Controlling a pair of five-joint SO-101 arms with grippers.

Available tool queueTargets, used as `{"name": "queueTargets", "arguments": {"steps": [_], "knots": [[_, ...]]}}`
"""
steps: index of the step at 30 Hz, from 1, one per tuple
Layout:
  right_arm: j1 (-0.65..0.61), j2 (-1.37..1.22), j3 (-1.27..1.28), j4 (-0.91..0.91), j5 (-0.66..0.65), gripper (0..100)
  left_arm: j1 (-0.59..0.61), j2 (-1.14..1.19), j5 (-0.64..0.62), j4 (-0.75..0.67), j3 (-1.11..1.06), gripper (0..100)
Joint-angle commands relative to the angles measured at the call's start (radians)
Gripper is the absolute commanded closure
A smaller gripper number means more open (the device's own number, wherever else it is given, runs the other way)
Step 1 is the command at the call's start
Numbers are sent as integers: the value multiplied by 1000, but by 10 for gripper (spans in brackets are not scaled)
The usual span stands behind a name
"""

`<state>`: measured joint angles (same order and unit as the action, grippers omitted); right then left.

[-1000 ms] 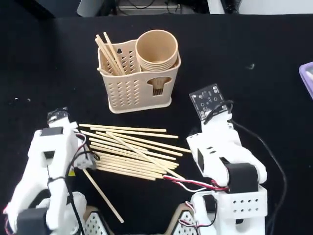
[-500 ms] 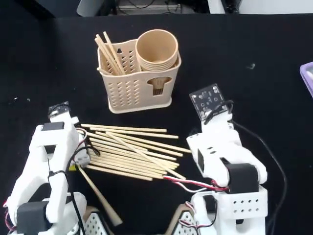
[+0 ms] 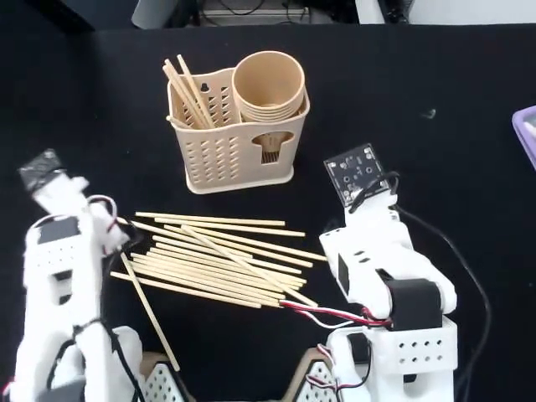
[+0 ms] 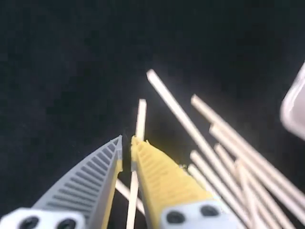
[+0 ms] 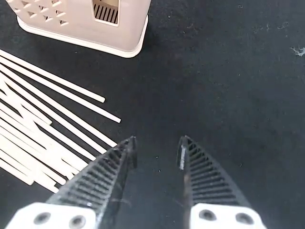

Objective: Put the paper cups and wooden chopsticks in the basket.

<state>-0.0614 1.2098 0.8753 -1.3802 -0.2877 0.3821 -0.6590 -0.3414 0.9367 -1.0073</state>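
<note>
The beige basket [image 3: 226, 151] stands at the back of the table, with stacked paper cups [image 3: 268, 84] in one compartment and a few chopsticks [image 3: 186, 90] in the other. A pile of wooden chopsticks [image 3: 218, 258] lies in front of it. My left gripper [image 4: 126, 140] is shut on nothing, above a single chopstick [image 4: 141, 113] at the pile's left end; in the high view that chopstick [image 3: 149, 310] slants down toward the front edge. To the right of the pile my right gripper [image 5: 157, 143] hangs open over bare table, near the basket's corner [image 5: 86, 28].
A purple object [image 3: 526, 126] pokes in at the right edge. The black tabletop [image 3: 435, 167] lies bare to the right of the basket. Both arm bases stand at the front edge.
My left arm has risen and drawn back to the left, holding no chopstick; a loose stick has shifted on the table. The right arm stayed still.
</note>
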Motion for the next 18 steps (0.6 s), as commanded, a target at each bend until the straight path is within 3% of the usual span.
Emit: {"name": "queueTargets", "arguments": {"steps": [1,7,12,15,18], "knots": [[9,18,-2,25,0,847,94,-189,-8,-9,99,969],[14,18,51,98,2,848,128,-445,-8,-15,185,970],[15,15,147,170,2,848,73,-560,-6,-8,202,969],[15,19,159,170,2,847,8,-545,-6,80,150,957],[15,19,159,175,2,847,-65,-463,-12,203,54,841]]}}
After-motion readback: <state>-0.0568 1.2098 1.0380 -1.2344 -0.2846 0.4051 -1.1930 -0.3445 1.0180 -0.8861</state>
